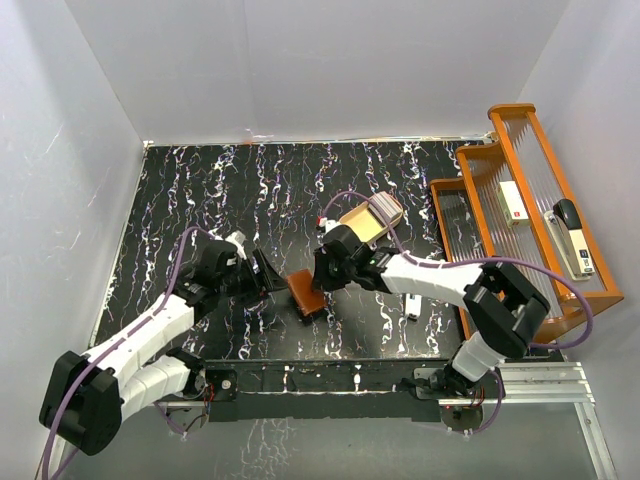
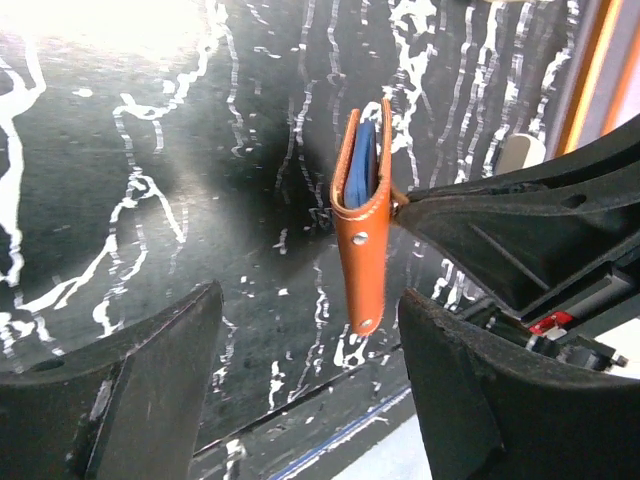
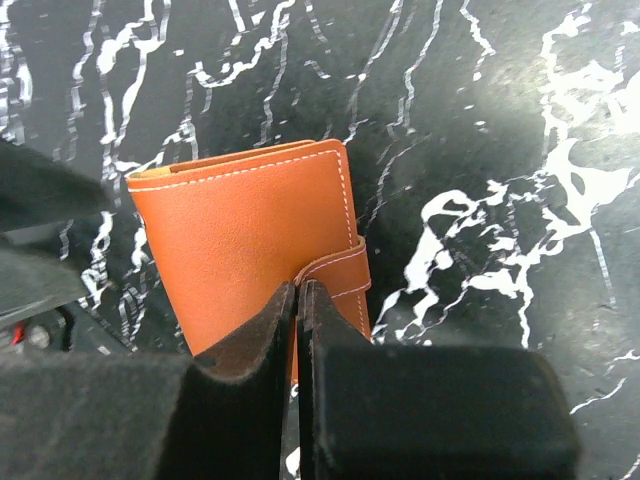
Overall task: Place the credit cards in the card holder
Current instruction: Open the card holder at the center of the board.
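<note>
- Pictured above a black table veined in white (image 1: 200,200): a small brown leather bifold card holder (image 3: 250,220), folded over and stood on edge between the two arms, near the middle of the table's front half.
- Pinched by its stitched strap tab by the right gripper (image 3: 298,290), the two black fingers drawn almost together with only a sliver of gap left.
- Faced edge-on by the left gripper (image 1: 265,272), spread wide and holding nothing, with the card holder just ahead of its fingers and apart from both.
- Showed a strip of blue between the slightly parted brown leaves in the left wrist view; could not be told whether lining or card.
- Could not be told, either, whether the card holder's bottom edge touched the table or hung clear of it.
- Stood along the table's right side: a stepped orange wooden rack (image 1: 512,108) with ribbed clear shelves, a black-and-grey stapler (image 1: 572,232) lying on one step.
- Lay just behind the right arm's wrist: an open tan tray (image 1: 372,218) with a pale striped stack at one end.
</note>
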`<state>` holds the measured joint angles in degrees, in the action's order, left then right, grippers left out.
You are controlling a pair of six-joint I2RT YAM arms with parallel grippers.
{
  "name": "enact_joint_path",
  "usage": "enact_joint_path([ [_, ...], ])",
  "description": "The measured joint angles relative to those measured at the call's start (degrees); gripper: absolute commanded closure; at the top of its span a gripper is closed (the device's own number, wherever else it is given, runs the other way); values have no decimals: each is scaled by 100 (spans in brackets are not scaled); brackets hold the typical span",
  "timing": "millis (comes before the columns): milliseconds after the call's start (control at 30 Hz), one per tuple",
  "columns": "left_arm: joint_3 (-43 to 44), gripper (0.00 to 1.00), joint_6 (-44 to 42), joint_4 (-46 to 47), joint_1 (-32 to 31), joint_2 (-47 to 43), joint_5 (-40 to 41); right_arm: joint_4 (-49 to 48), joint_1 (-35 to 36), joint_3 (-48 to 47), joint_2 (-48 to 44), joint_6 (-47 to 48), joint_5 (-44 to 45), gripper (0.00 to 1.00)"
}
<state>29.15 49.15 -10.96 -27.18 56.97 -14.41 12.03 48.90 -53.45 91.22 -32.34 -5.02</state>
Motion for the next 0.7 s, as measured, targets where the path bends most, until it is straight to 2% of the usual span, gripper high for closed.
enact_joint_path([
  [100,-223,37,205,485,0,7,-302,-286,0,232,-243,-247,-216,100],
  [200,-278,47,337,835,0,125,-544,-487,0,356,-389,-435,-420,100],
  [333,-295,78,476,1185,0,310,-734,-713,0,378,-409,-643,-601,100],
  [500,-396,100,597,1394,0,315,-824,-887,0,494,-492,-763,-726,100],
  [700,-393,100,568,1261,0,199,-807,-887,13,498,-494,-695,-734,100],
])
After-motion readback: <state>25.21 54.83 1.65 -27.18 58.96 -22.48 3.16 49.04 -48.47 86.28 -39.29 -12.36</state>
